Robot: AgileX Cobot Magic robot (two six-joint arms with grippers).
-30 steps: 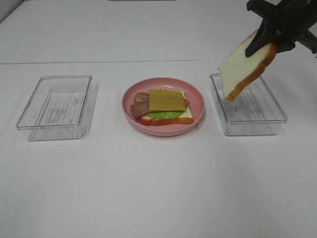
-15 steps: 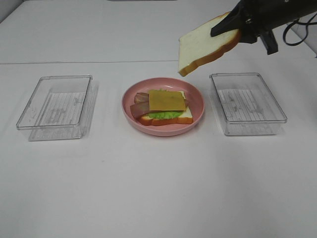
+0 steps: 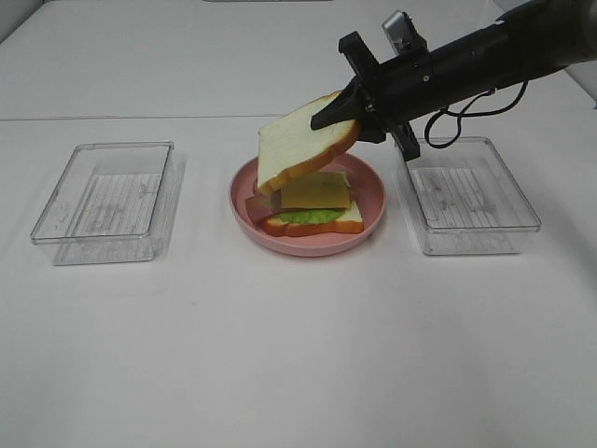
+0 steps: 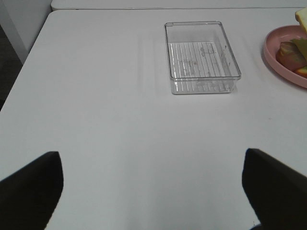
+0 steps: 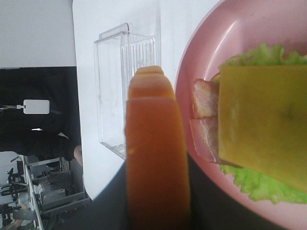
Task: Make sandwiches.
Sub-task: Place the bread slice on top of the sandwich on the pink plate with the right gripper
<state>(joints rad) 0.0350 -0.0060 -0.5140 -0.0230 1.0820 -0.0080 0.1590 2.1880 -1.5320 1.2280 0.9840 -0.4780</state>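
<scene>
White bread slice (image 3: 300, 149), clenched in right gripper (image 3: 347, 110), hides part of cheese (image 3: 315, 190); left gripper's open and empty.

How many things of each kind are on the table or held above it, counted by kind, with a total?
Clear plastic trays: 2
Pink plate: 1
Bread slices: 2, one at the bottom of the stack, one held by the right pincer above it
Cheese square: 1
Lettuce: 1
Bacon strips: 2
Total: 9
</scene>
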